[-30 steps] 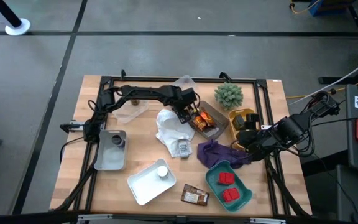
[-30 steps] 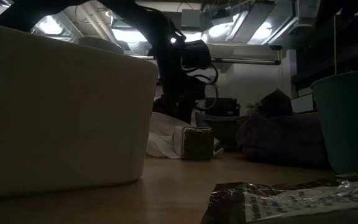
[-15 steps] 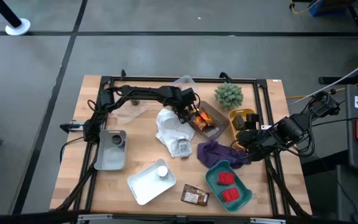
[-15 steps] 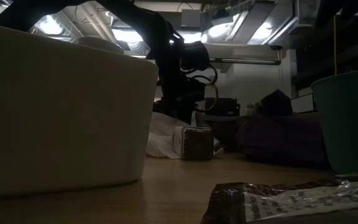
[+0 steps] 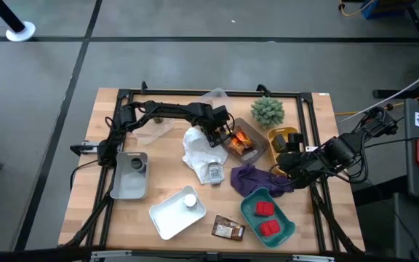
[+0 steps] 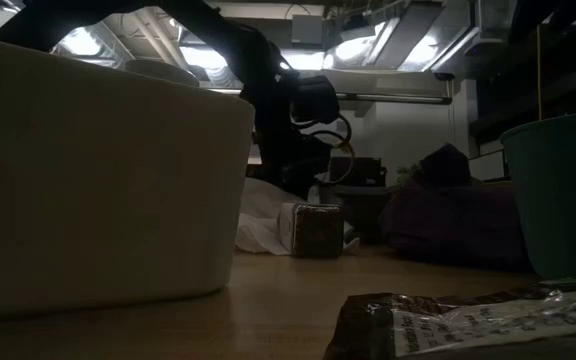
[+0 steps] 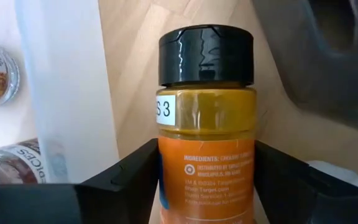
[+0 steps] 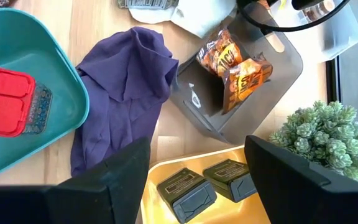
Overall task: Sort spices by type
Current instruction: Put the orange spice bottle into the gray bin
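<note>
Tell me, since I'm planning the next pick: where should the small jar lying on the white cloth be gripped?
Grip the small jar across its short width at mid-body, coming straight down. It lies flat on the white cloth, long sides exposed. The purple cloth lies beside it, so the end effector should likely close across the jar, not along it.

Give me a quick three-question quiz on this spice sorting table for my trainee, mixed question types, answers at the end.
1. True or false: the teal tray holds red boxes.
2. What lies in the yellow tray? A dark boxes, B red boxes, C nothing.
3. Fill in: the orange spice jar right in front of the left claw has a ___ cap.
Key: 1 true; 2 A; 3 black.
</note>
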Controlling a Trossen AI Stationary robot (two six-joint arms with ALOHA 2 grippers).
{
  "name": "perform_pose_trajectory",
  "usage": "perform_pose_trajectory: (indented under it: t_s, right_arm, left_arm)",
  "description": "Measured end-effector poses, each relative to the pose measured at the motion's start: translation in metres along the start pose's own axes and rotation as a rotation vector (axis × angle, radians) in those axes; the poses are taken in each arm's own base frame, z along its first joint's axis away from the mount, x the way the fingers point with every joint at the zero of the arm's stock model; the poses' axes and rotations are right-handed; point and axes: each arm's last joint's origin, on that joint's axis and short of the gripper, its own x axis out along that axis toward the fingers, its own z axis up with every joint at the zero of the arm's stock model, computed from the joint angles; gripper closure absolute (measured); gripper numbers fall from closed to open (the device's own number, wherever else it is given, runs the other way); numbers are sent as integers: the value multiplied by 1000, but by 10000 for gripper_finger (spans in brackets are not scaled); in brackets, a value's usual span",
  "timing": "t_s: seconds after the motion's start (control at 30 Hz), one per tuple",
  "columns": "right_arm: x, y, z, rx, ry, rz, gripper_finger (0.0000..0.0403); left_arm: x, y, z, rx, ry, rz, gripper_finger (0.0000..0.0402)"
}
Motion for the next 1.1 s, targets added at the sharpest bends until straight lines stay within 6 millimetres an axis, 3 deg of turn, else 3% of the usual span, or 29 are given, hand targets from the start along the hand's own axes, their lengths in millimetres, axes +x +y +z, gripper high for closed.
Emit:
perform_pose_trajectory:
  t_s: [0.37,0.83,1.1]
  right_arm:
    - [0,0,0,0,0,0,141]
    - [0,0,0,-2,-1,0,141]
    - [-1,-1,0,-28,-4,1,141]
  left_arm:
    - [-5,1,3,11,0,7,244]
    - [-48,4,25,50,22,5,246]
    - [-85,7,38,67,10,-1,246]
